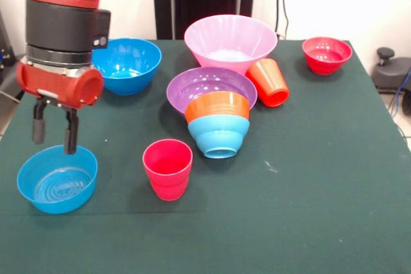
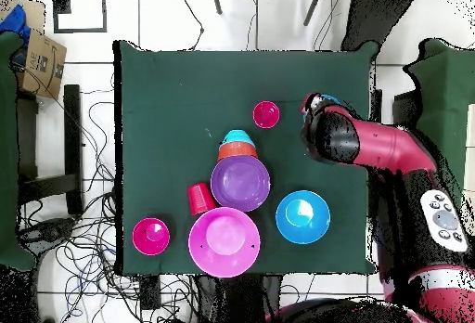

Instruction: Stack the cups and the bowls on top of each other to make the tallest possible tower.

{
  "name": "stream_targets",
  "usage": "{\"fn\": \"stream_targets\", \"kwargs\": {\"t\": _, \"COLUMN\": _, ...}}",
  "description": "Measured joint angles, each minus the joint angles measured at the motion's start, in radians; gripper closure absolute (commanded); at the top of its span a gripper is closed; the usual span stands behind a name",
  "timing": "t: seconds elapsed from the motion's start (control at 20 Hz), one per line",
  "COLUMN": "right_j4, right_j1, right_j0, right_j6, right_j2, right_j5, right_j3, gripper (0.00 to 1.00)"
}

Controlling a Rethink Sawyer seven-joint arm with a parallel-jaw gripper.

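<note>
The gripper [image 1: 54, 129] hangs with fingers parted over the small blue bowl's [image 1: 57, 179] rim, holding nothing, likely lined up to pinch that wall. The pinkish-red cup [image 1: 167, 169] stands apart mid-table. Beside it, the orange bowl [image 1: 217, 106] nests in the light-blue bowl [image 1: 218, 134], both tipped against the purple bowl [image 1: 205, 86].
</note>
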State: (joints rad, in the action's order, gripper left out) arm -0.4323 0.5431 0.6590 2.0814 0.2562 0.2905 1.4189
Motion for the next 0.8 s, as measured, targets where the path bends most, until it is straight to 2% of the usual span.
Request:
{"fn": "stream_targets", "kwargs": {"t": 0.5, "right_j4": -0.015, "right_j1": -0.030, "right_j0": 0.068, "right_j6": 0.000, "right_j2": 0.108, "right_j5": 0.001, "right_j3": -0.007, "gripper": 0.00}}
{"fn": "stream_targets", "kwargs": {"t": 0.55, "right_j4": -0.022, "right_j1": -0.039, "right_j0": 0.084, "right_j6": 0.000, "right_j2": 0.137, "right_j5": 0.001, "right_j3": -0.006, "gripper": 0.00}}
{"fn": "stream_targets", "kwargs": {"t": 0.8, "right_j4": -0.034, "right_j1": -0.054, "right_j0": 0.103, "right_j6": 0.000, "right_j2": 0.182, "right_j5": 0.001, "right_j3": -0.002, "gripper": 0.00}}
